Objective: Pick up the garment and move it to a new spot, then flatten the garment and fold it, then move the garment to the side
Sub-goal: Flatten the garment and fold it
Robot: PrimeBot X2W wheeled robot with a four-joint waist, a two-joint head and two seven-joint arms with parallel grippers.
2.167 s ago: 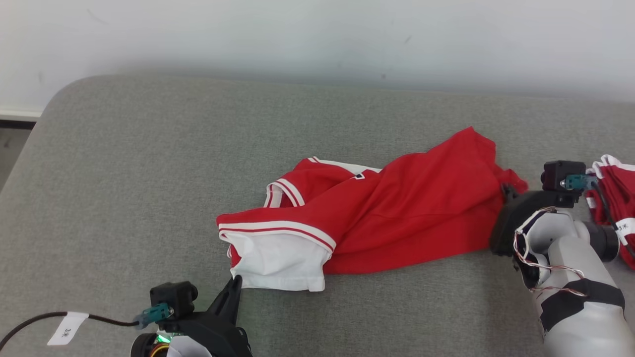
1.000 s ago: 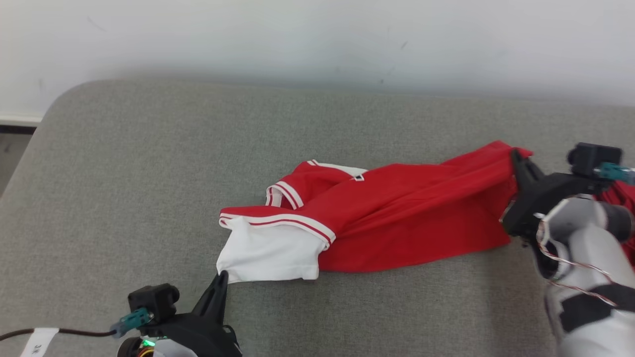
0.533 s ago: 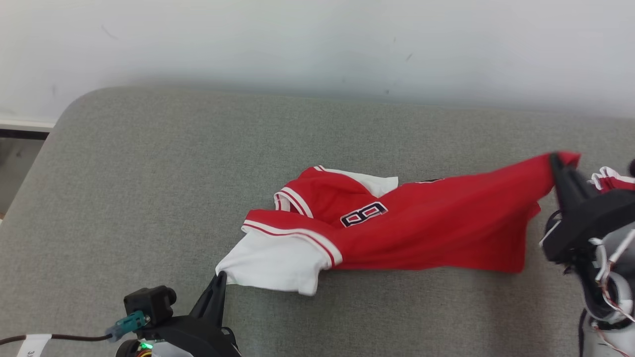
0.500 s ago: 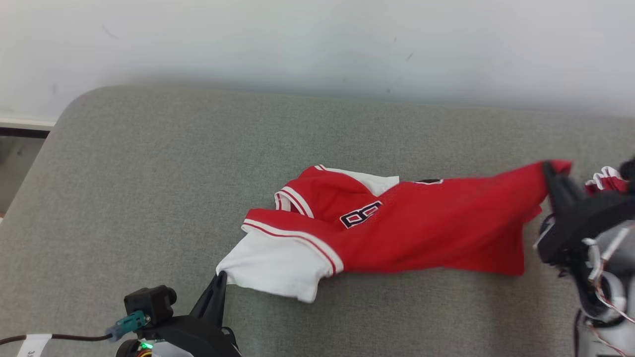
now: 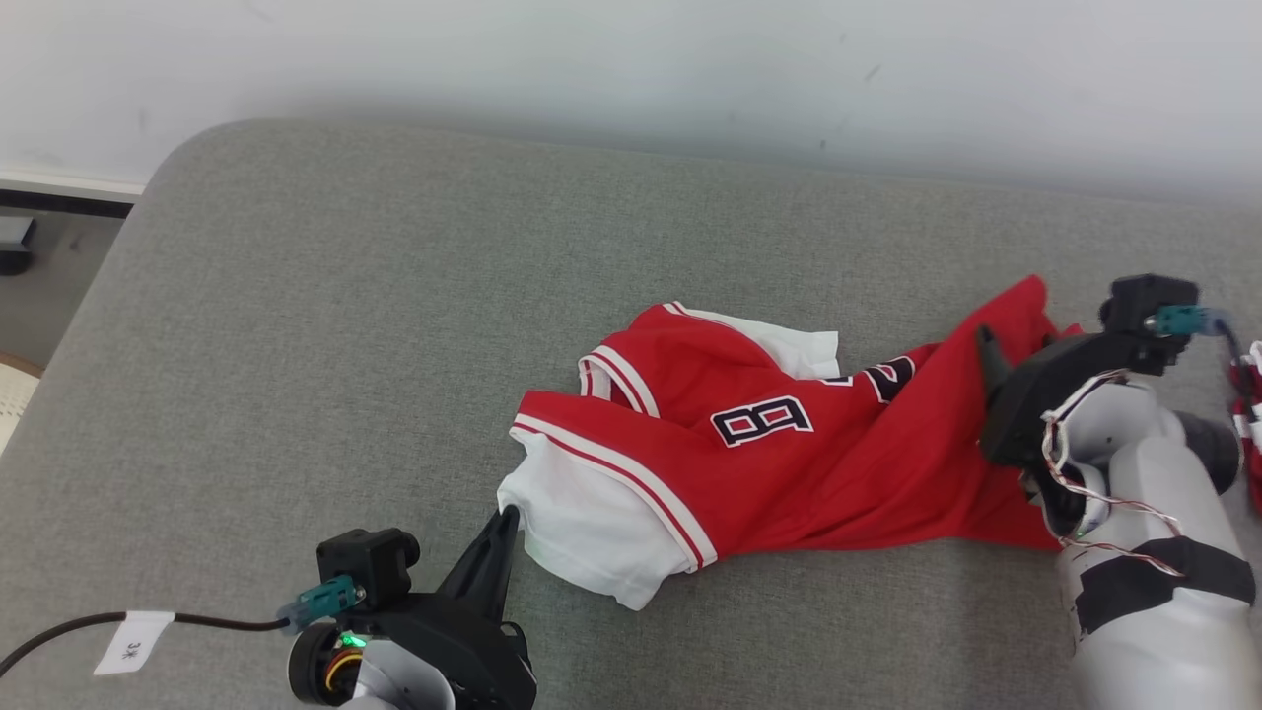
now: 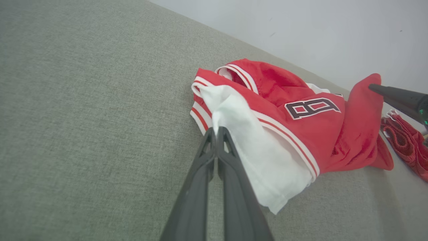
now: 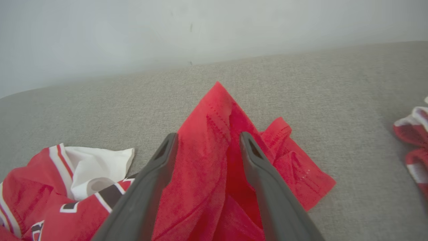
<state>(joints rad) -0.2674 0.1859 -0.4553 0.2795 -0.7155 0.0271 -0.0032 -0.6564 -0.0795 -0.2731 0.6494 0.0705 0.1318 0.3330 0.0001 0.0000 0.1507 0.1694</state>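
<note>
A red jersey (image 5: 789,463) with a white sleeve and a number 8 lies rumpled on the grey cushion (image 5: 345,296). At the lower left my left gripper (image 5: 506,515) is shut on the edge of the white sleeve (image 6: 240,134), its fingers (image 6: 214,160) pressed together in the left wrist view. On the right, my right gripper (image 5: 996,340) stands open at the jersey's red hem. In the right wrist view its fingers (image 7: 167,147) are spread, and a peak of red cloth (image 7: 217,110) stands between them.
A second red and white garment (image 5: 1248,394) lies at the cushion's right edge, close to my right arm. A white wall (image 5: 631,59) runs behind the cushion. The cushion's rounded left corner drops to the floor (image 5: 39,276).
The right gripper had the red hem lifted and stretched to the right; it has come down and opened, and the cloth has slackened. The left gripper stays shut on the sleeve. The camera shifted.
</note>
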